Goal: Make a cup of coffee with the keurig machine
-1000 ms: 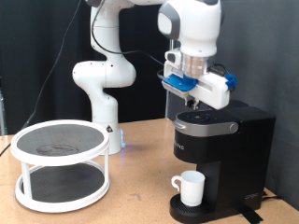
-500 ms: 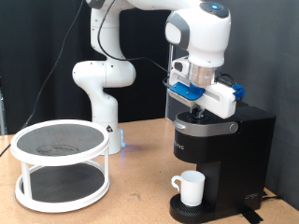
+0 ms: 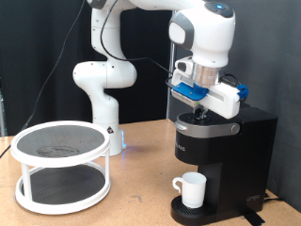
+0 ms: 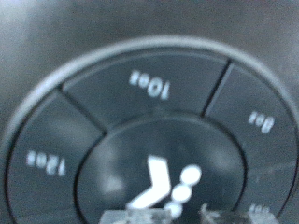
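The keurig machine (image 3: pixel 226 151) is black and stands at the exterior view's right, with its lid down. The white cup (image 3: pixel 192 189) stands upright on the machine's round drip base, under the spout. My gripper (image 3: pixel 200 110) points down at the front of the machine's top, on or just above its button panel. The wrist view is filled by the round button panel (image 4: pixel 149 103), with 10oz, 12oz and 8oz buttons around a centre button with a white mark. My fingertips (image 4: pixel 140 217) show blurred at the frame's edge, close together over the centre button. They hold nothing.
A white two-tier round rack (image 3: pixel 61 165) with dark mesh shelves stands at the exterior view's left on the wooden table (image 3: pixel 141 202). The arm's white base (image 3: pixel 99 94) is behind it. A black curtain forms the backdrop.
Over the last second my gripper moved towards the exterior view's right and came down onto the machine's top. In the last half second it has barely moved.
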